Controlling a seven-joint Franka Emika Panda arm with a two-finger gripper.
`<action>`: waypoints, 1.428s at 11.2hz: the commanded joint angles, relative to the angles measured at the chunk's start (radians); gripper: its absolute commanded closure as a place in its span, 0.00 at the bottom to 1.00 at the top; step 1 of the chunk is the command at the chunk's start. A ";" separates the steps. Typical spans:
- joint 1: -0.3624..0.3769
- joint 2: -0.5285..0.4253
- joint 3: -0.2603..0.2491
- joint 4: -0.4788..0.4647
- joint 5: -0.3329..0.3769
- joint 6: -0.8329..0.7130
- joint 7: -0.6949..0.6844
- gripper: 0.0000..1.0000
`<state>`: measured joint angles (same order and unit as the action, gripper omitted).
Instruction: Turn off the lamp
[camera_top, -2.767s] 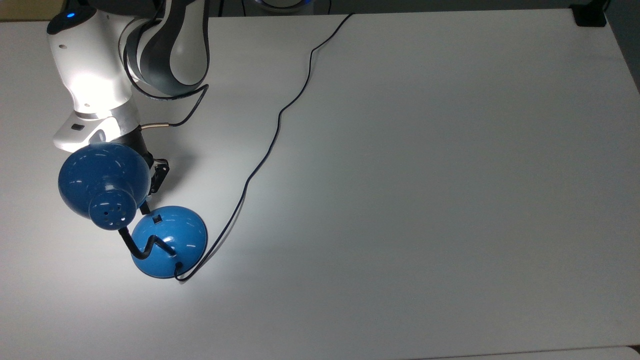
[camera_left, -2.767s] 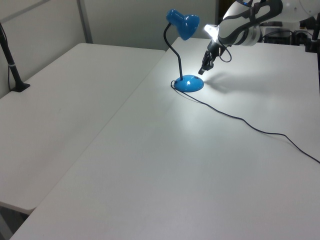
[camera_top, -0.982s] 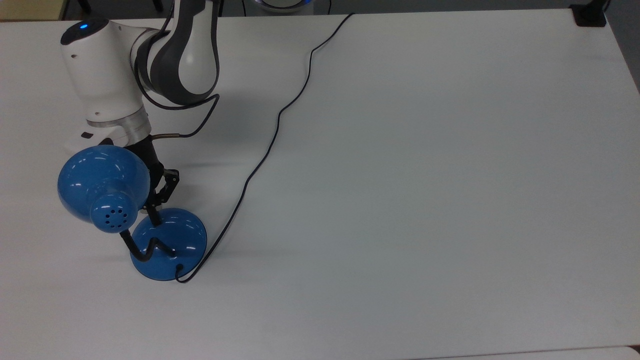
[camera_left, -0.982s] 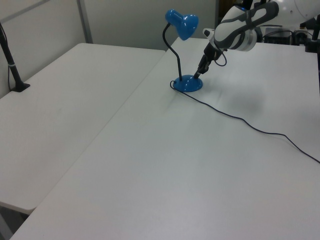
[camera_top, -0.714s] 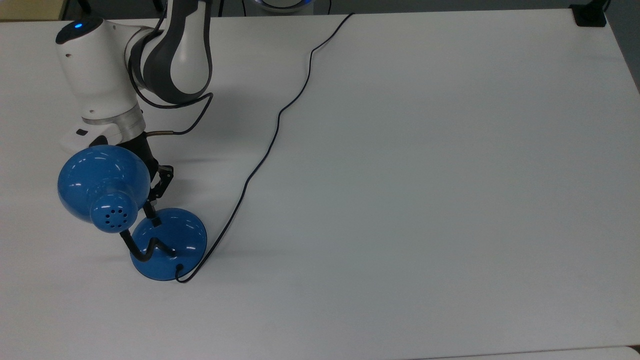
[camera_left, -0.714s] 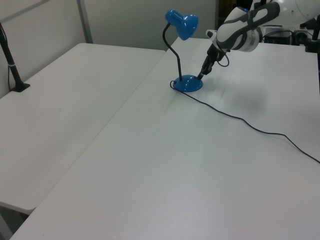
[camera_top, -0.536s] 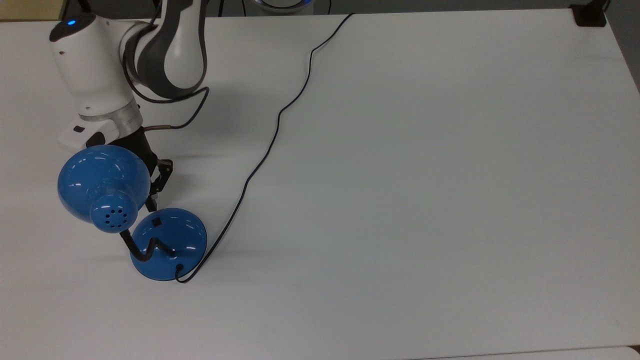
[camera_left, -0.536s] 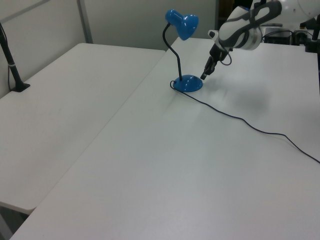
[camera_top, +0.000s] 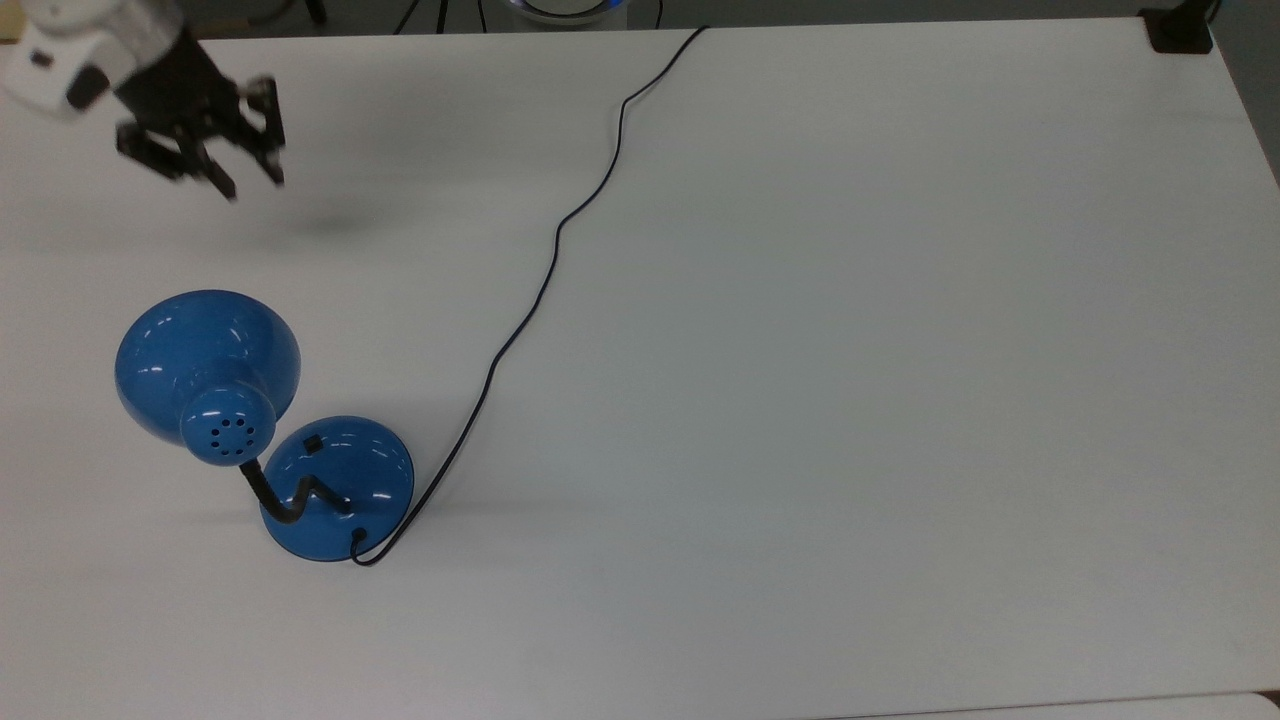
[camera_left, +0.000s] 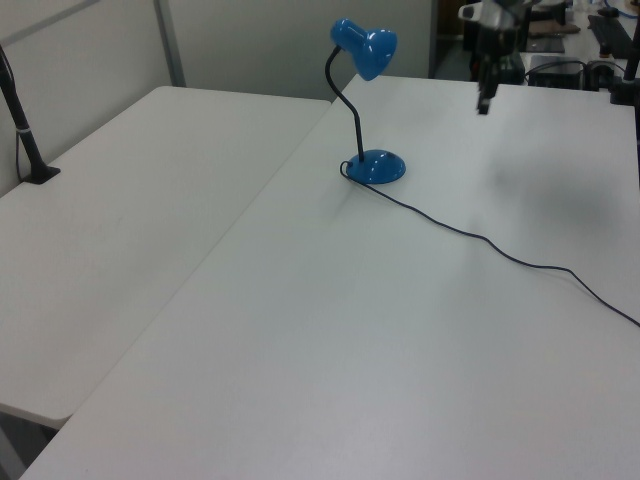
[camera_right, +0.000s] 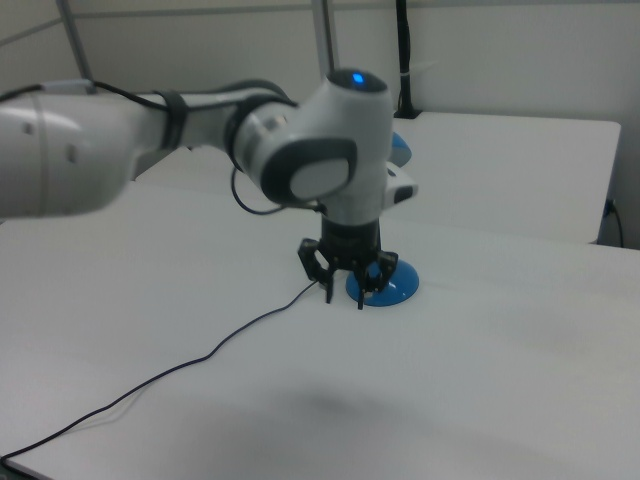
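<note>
While my gripper (camera_top: 250, 185) hangs in the upper left of the top view, well apart from the lamp (camera_top: 265, 430), its two fingers stand spread with nothing between them. In the right view my gripper (camera_right: 343, 293) points down above the white table (camera_right: 480, 370), fingers parted, at mid-frame and in front of the lamp's blue base (camera_right: 395, 288). In the left view my gripper (camera_left: 484, 103) sits near the top edge, right of centre, off to the right of the lamp (camera_left: 368, 105).

Lamp position: lower left of the top view, standing upright on the table (camera_top: 850, 350). Shade (camera_top: 205, 375) sits up and to the left of the dome base (camera_top: 345, 490); bent black gooseneck (camera_top: 285, 500) joins the two. Small black switch (camera_top: 312, 440) on the upper part of the base, uncovered, nothing touching it. No bright pool of light on the table around the lamp.

Thin black cord (camera_top: 545, 285) leaves the base's lower edge and runs up across the table to its top edge.
</note>
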<state>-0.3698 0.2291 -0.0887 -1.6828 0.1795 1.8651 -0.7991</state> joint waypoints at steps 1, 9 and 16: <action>0.035 -0.179 0.001 -0.031 -0.106 -0.176 0.119 0.00; 0.321 -0.292 0.017 0.026 -0.109 -0.261 0.738 0.00; 0.316 -0.274 0.040 0.026 -0.181 -0.205 0.635 0.00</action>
<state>-0.0491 -0.0372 -0.0529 -1.6529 0.0132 1.6373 -0.1386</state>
